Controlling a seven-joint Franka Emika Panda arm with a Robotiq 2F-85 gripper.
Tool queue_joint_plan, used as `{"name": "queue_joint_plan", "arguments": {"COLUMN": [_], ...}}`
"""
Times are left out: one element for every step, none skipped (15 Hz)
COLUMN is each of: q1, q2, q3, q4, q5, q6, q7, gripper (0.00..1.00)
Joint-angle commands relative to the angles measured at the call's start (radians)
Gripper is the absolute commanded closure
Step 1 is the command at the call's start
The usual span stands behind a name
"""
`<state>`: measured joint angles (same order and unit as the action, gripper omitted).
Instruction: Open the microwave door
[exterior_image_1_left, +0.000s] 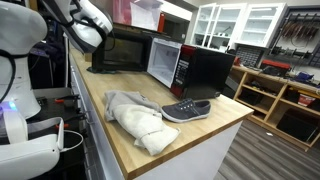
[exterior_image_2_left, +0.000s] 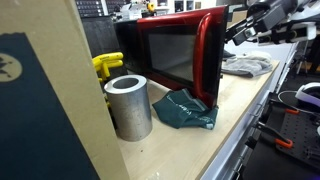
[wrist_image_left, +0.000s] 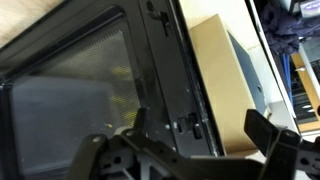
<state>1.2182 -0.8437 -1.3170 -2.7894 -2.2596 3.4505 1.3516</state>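
Observation:
The red microwave (exterior_image_1_left: 205, 70) stands on the wooden counter. Its door (exterior_image_1_left: 163, 62) is swung open and shows its black inner face. In an exterior view the door's glossy red frame and dark window (exterior_image_2_left: 180, 52) face the camera. My gripper (exterior_image_1_left: 92, 38) hangs at the far end of the counter, by the red door. It also shows in an exterior view (exterior_image_2_left: 248, 30). In the wrist view the gripper (wrist_image_left: 200, 125) is open and empty in front of a dark mesh window and a black latch frame (wrist_image_left: 165, 70).
A grey shoe (exterior_image_1_left: 186, 110) and a crumpled pale cloth (exterior_image_1_left: 140, 122) lie on the counter (exterior_image_1_left: 205, 130) near its front. A metal cylinder (exterior_image_2_left: 128, 105), a green bag (exterior_image_2_left: 190, 110), a yellow object (exterior_image_2_left: 108, 65) and a cardboard box (exterior_image_2_left: 40, 100) sit by the red microwave.

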Motion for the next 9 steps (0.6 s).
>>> {"name": "queue_joint_plan", "arguments": {"q1": [0.06,0.039,0.0,0.042,0.027,0.013,0.005,0.002,0.002], "q2": [-0.079,-0.079,-0.072,-0.077,-0.085,-0.088,-0.089,-0.089,-0.089], "q3": [0.031,0.061,0.096,0.023,0.042,0.055,0.061,0.062,0.062], "q4": [0.029,0.031,0.033,0.009,0.011,0.012,0.012,0.012,0.012], "q5": [-0.003,0.02,0.05,0.053,0.067,0.073,0.074,0.074,0.074], "q6": [0.029,0.029,0.031,0.0,-0.001,-0.001,-0.001,-0.001,-0.001], "q7": [0.157,0.156,0.155,0.01,0.011,0.011,0.012,0.012,0.012], "gripper": [0.0,0.0,0.0,0.0,0.0,0.0,0.0,0.0,0.0]}}
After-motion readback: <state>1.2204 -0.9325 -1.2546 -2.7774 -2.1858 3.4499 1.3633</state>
